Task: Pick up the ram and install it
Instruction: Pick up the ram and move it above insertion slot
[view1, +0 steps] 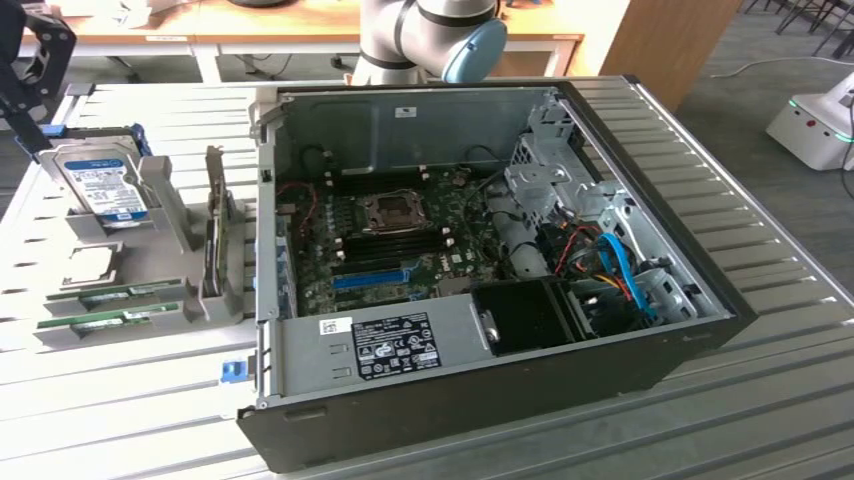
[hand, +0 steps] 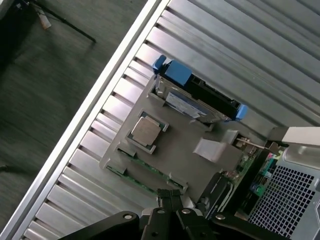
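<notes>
Nearest thing first: my gripper (hand: 170, 196) is right up against the wrist cam, fingers pinched together with nothing between them. So it's closed and empty. Past the fingertips sits the gray parts holder (hand: 182, 147) on the ribbed metal table (hand: 115, 107). A square CPU chip (hand: 146, 131) lies flat in its pocket, and the hard drive (hand: 192, 102) with blue rails stands at the holder's far side.

Exterior view now. Closest to that camera is the black PC case (view1: 441, 420), lying on its side with the panel off, taking up the middle and lower right of the frame. The ram (view1: 130, 292) is in the lower left of the frame, a green stick lying in a slot at the near end of the holder, with a second stick (view1: 100, 321) just beside it. Both sit outside the case, well apart from the motherboard (view1: 414, 240). That's further back inside the case, with a blue slot (view1: 371, 278) on it. Up the left side, the hard drive stands upright. Farthest back, top centre, is my arm (view1: 414, 35), a gray tube with a light blue cap.
</notes>
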